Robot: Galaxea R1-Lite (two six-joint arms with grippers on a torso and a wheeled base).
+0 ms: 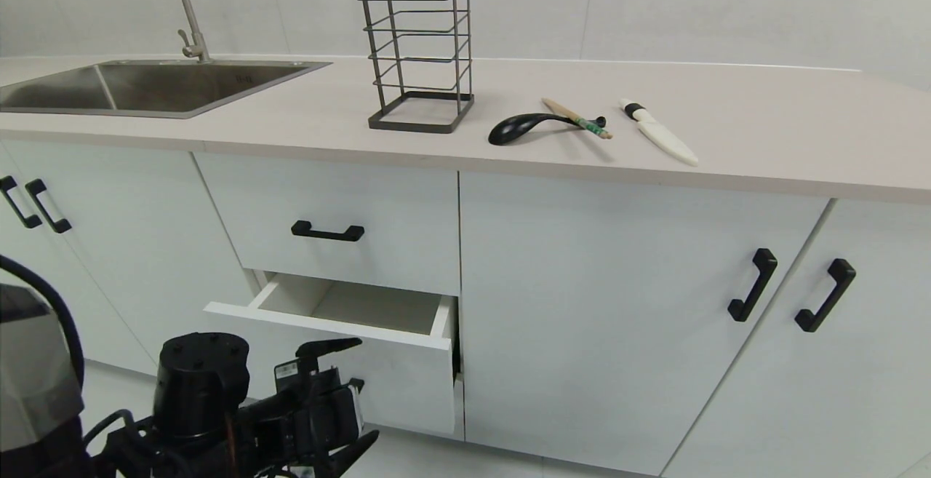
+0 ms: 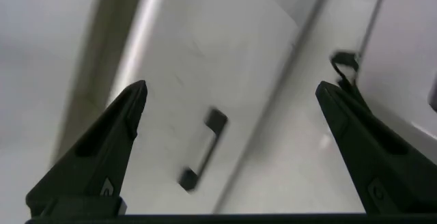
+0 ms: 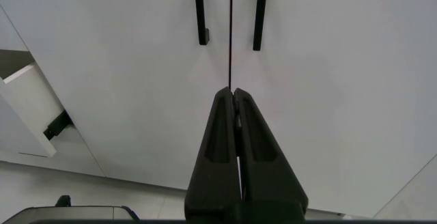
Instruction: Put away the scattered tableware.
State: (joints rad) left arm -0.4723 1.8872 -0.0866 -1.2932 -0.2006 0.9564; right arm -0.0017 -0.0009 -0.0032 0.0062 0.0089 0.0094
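Head view caught black spoon [image 1: 520, 127], chopsticks [image 1: 577, 118] and white knife [image 1: 658, 132] loose on the counter [image 1: 764, 114], right of centre, while the lower drawer [image 1: 342, 318] stood open, likely to receive them; left gripper [image 1: 349, 398] gaped near its front, right gripper [image 3: 233, 98] pinched closed, empty.

The drawer [image 1: 327, 327] stands partway out, open from above. On the counter [image 1: 785, 121] the rack [image 1: 418, 49] rises near the spoon's [image 1: 520, 127] left; the chopsticks lie across the spoon's handle, the knife [image 1: 658, 132] lies unobstructed from above.
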